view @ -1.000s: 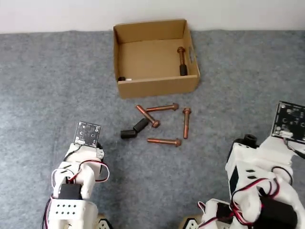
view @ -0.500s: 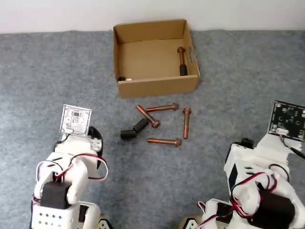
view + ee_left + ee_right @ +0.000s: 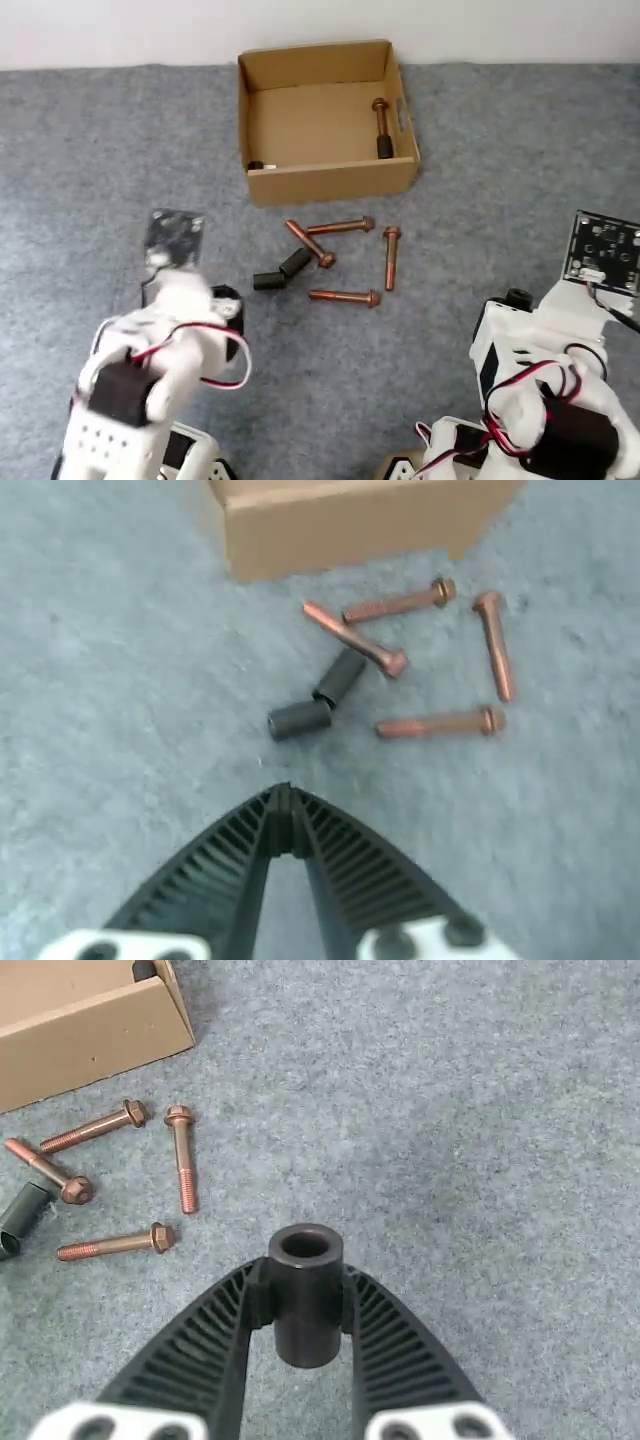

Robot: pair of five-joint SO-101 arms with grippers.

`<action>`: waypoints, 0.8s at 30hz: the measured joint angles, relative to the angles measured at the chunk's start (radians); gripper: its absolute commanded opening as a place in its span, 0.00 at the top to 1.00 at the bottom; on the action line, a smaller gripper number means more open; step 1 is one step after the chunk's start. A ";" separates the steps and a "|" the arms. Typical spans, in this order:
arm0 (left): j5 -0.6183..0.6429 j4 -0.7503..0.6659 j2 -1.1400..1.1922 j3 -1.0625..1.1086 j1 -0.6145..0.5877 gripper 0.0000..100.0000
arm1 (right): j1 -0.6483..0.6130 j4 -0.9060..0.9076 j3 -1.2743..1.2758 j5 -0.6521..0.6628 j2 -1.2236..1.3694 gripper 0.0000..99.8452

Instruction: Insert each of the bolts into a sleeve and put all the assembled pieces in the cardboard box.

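Observation:
Several copper bolts (image 3: 345, 297) lie loose on the carpet in front of the cardboard box (image 3: 330, 182), with two black sleeves (image 3: 268, 281) beside them. Inside the box rests one bolt in a sleeve (image 3: 380, 125). My left gripper (image 3: 283, 795) is shut with nothing in it and hovers just short of the nearer sleeve (image 3: 298, 720). My right gripper (image 3: 305, 1278) is shut on an upright black sleeve (image 3: 305, 1300), its bore facing up, over bare carpet to the right of the bolts (image 3: 182, 1158).
Grey carpet covers the table. A small dark item (image 3: 255, 165) sits in the box's front left corner. The right arm's body (image 3: 540, 390) stands at the lower right, the left arm's (image 3: 150, 370) at the lower left. Open carpet stretches right of the bolts.
The left arm has risen and shifted a little sideways, higher above the carpet. The right arm, with its sleeve, has hardly shifted.

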 measured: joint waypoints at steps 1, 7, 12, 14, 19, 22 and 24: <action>0.000 0.018 0.058 -0.028 0.031 1.00 | 0.000 0.000 0.000 0.000 0.000 0.99; -0.109 0.100 0.381 -0.160 0.178 1.00 | 0.000 0.000 0.000 0.000 0.000 0.99; -0.321 0.101 0.506 -0.221 0.195 1.00 | 0.000 0.000 0.000 0.000 0.000 0.99; -0.428 0.095 0.529 -0.224 0.196 1.00 | 0.000 0.000 0.000 0.000 0.000 0.99; -0.675 0.049 0.569 -0.224 0.196 0.99 | 0.003 0.000 0.000 0.000 0.009 0.99; -0.763 0.043 0.589 -0.224 0.195 0.99 | 0.000 0.000 0.000 0.000 0.000 0.99; -0.801 0.038 0.605 -0.224 0.198 0.99 | 0.003 0.000 0.000 0.000 0.002 0.99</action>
